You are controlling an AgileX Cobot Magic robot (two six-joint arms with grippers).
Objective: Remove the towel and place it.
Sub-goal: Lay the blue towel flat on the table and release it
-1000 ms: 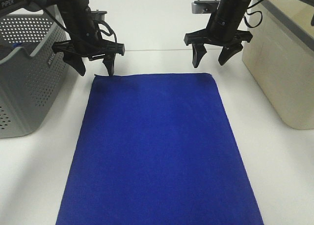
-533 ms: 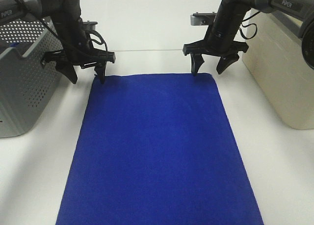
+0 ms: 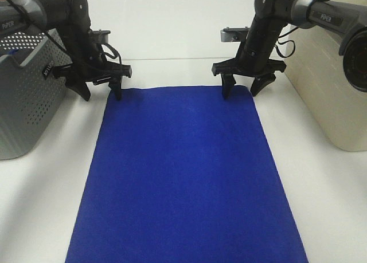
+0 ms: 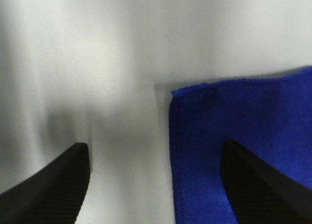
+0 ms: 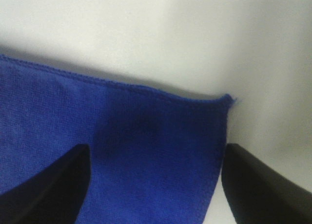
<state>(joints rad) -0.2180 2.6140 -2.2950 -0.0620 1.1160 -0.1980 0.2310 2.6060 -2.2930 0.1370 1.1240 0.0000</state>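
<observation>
The towel point(image 3: 183, 171) is a royal-blue cloth lying flat on the white table, running from its far edge down past the near border of the exterior view. My left gripper point(image 3: 102, 95) hangs open over the towel's far left corner, one finger over the cloth and one over bare table. In the left wrist view the towel point(image 4: 234, 136) corner lies between the spread fingers of that gripper point(image 4: 156, 194). My right gripper point(image 3: 239, 93) stands open astride the far right corner. The right wrist view shows the towel point(image 5: 122, 151) hem and corner between that gripper's point(image 5: 153, 190) fingers.
A grey perforated basket point(image 3: 23, 97) stands at the left, close to the left arm. A beige bin point(image 3: 332, 79) stands at the right beside the right arm. Bare white table point(image 3: 172, 39) lies behind the towel.
Both grippers have come down, the left one also slightly outward, onto the towel's far corners, with their jaws as wide as before. The towel has not moved.
</observation>
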